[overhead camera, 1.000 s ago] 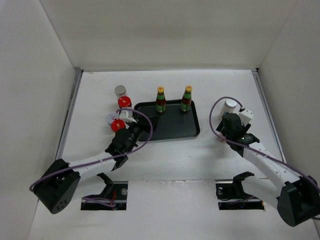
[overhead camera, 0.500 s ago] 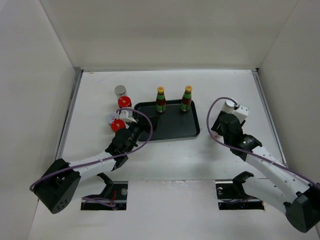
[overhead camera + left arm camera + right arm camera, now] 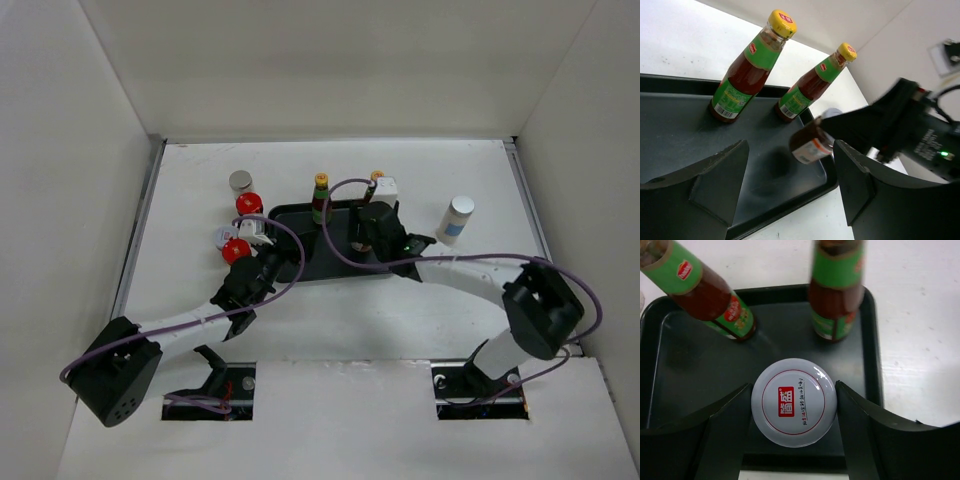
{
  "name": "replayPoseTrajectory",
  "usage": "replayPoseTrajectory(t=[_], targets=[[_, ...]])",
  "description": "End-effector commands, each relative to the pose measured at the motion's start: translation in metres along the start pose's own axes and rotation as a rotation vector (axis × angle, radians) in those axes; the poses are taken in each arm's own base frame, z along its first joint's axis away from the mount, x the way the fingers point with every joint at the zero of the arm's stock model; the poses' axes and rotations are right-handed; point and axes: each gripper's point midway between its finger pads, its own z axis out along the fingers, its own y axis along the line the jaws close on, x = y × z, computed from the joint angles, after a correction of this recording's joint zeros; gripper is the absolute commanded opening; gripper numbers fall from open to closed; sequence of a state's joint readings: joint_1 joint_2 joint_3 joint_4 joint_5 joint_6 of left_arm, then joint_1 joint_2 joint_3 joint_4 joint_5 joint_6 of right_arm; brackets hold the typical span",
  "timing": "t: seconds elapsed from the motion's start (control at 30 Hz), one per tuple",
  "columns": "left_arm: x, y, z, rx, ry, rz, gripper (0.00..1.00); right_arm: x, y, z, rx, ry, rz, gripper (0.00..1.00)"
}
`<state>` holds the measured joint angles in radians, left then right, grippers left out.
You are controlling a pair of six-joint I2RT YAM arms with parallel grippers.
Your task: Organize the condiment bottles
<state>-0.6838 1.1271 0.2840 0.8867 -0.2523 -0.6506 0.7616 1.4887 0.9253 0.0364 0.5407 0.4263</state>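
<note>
Jar (image 3: 792, 402) with the white lid is pinched in my right tool (image 3: 792, 412), lid up, hanging just above the tray (image 3: 871, 365) floor, with the sauce bottles (image 3: 715, 295) just beyond. I judge the jar first goes left and back, toward the gap between the bottles. Left tool (image 3: 263, 262) is spread and empty, near the tray's left edge.

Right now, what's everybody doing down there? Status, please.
Left gripper open, empty, at the tray's left edge. Right gripper shut on white-lidded jar, above tray floor. Two yellow-capped bottles upright close behind it.
</note>
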Motion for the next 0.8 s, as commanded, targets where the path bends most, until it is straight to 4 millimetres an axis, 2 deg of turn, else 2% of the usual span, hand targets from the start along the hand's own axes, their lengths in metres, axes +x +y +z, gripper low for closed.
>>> replayPoseTrajectory(t=[0.0,0.23,0.47,0.6,0.77], targets=[[-0.022,-0.018,0.002,0.06,-0.068,-0.024,0.67,-0.086,0.052,0.006,-0.132,-0.253,0.059,0.45],[-0.017,-0.017,0.004,0.057,-0.053,-0.028,0.68,-0.087,0.077,0.041,-0.16,-0.293,-0.022,0.45],[-0.018,-0.018,0.003,0.065,-0.056,-0.029,0.68,-0.088,0.084,0.067,-0.144,-0.317,-0.027,0.46],[-0.018,-0.018,0.003,0.067,-0.059,-0.03,0.68,-0.089,0.08,0.075,-0.116,-0.342,-0.018,0.46],[-0.018,-0.018,0.003,0.072,-0.06,-0.031,0.68,-0.085,0.064,0.086,-0.067,-0.341,-0.008,0.47]])
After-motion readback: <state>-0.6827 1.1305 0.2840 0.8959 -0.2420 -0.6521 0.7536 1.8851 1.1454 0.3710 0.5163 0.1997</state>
